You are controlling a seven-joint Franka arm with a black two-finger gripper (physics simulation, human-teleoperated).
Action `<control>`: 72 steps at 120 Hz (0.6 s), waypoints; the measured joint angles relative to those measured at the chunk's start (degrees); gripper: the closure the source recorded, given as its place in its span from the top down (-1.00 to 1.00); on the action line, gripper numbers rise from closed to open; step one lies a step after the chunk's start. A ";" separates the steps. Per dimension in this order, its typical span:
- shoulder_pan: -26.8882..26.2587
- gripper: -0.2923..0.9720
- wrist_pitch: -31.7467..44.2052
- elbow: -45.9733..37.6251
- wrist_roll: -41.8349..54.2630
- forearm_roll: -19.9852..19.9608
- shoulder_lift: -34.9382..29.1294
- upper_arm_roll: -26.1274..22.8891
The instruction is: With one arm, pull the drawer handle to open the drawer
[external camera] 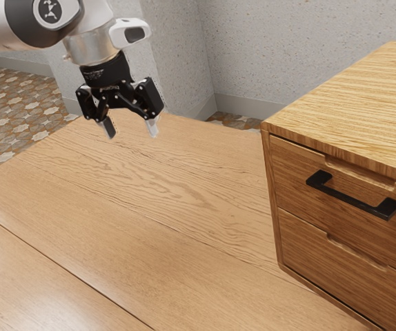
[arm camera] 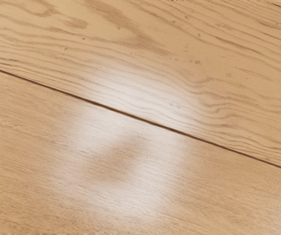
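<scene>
The wooden table (external camera: 136,234) fills the foreground. At the exterior view's right stands the cabinet (external camera: 363,103), its upper drawer (external camera: 296,172) shut, with the black handle (external camera: 353,195) on its front. Farther back, at the left, the gripper (external camera: 131,129) hangs above the table, fingers spread and empty, well apart from the handle, with open tabletop between them. Behind lie a tiled floor (external camera: 12,117) and a grey wall (external camera: 288,41).

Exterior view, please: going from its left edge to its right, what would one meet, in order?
Black two-finger gripper, open and hanging in the air → bare oak-grained wooden tabletop → black bar handle on the upper drawer of the light wooden cabinet.
</scene>
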 joint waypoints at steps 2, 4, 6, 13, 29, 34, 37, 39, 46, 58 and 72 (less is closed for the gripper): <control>0.75 0.54 -0.02 -0.01 -0.09 -0.55 0.01 0.00; 1.42 0.54 -0.04 -0.01 -0.18 -1.03 0.02 0.00; 1.94 0.54 -0.05 -0.02 -0.27 -1.45 0.02 0.01; 2.79 0.54 -0.15 0.29 -0.57 -2.54 0.03 -0.02; 2.53 0.54 -0.92 11.15 -1.18 -3.78 -4.58 -0.62; 2.76 0.54 -0.96 12.43 -1.34 -4.00 -5.13 -1.41; 2.69 0.54 -0.87 12.83 -1.42 -4.11 -5.27 -1.70; 2.57 0.54 -0.79 13.01 -1.48 -4.16 -5.33 -1.82; 1.80 0.54 -0.45 13.22 -1.65 -4.29 -5.35 -1.76; 1.50 0.54 -0.05 13.20 -1.93 -4.35 -5.35 -1.61; 3.11 0.54 0.02 11.85 -2.24 -4.29 -5.10 -2.11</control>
